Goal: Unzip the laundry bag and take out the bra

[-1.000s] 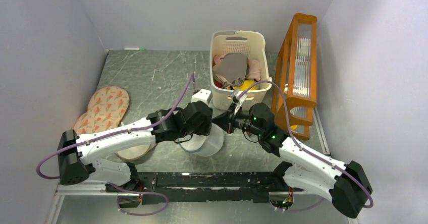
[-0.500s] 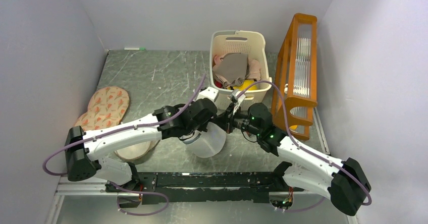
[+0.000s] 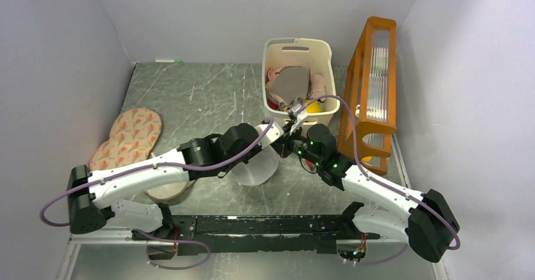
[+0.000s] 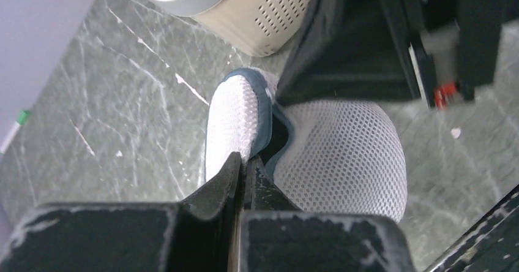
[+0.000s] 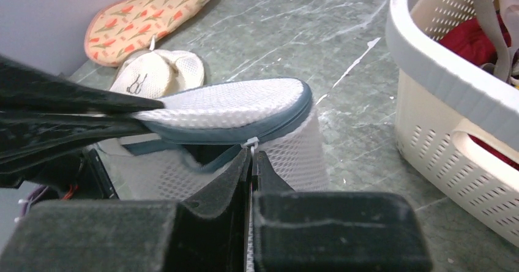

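The laundry bag (image 3: 255, 169) is a white mesh drum with a dark blue-grey zip rim, standing between both arms. Its lid (image 5: 232, 103) is lifted, and a dark gap (image 4: 279, 138) shows under it. My left gripper (image 4: 243, 160) is shut on the lid's rim; in the top view it (image 3: 272, 134) sits over the bag's far side. My right gripper (image 5: 251, 152) is shut on the white zip pull (image 5: 250, 142) at the rim's far right. The bra is hidden; only darkness shows inside the gap.
The cream slatted basket (image 3: 272, 123) with clothes stands just behind the bag, close to both wrists. An orange rack (image 3: 372, 91) leans at the right. Pink patterned pads (image 3: 129, 135) and cream round pads (image 5: 156, 73) lie at the left.
My left gripper has risen, moved slightly away from me and shut on the lid's rim. My right gripper has moved a little farther along the rim. The bag has shifted slightly.
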Controlling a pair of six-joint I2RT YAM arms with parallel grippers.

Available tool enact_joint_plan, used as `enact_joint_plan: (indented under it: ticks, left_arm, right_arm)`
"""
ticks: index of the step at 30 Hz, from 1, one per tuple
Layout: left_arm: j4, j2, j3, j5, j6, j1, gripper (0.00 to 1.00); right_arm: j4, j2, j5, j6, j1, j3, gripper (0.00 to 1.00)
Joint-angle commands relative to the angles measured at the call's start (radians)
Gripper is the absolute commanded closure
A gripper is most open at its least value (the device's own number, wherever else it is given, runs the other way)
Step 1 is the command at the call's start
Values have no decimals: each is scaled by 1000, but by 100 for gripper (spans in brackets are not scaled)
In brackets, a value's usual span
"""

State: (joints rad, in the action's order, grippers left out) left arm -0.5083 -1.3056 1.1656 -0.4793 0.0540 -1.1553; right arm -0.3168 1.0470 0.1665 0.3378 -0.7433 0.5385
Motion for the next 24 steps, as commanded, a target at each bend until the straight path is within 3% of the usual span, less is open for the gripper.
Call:
enact_joint_plan:
  ticks: [1, 6, 11, 14, 17, 19, 24]
  left_arm:
    - [217, 155, -121, 37, 284, 3, 93]
    - [380, 375, -340, 213, 411, 3, 93]
    - [402, 490, -472, 275, 459, -3, 93]
    - [347, 521, -468, 319, 435, -3, 93]
    - [349, 535, -466, 325, 407, -1, 78]
    - [358, 522, -463, 322, 385, -1, 74]
    - [317, 394, -386, 213, 337, -2, 74]
  right_arm:
    - [8, 38, -89, 19, 4, 23, 100]
    - [-16, 73, -105, 44, 5, 20, 100]
    - [-42, 92, -96, 62, 7, 2, 100]
    - [-60, 91, -68, 53, 6, -15, 100]
    - [-88, 70, -41, 37, 7, -36, 100]
    - [-103, 52, -22, 33, 7, -47, 100]
    - [-101, 30, 25, 33, 5, -37, 100]
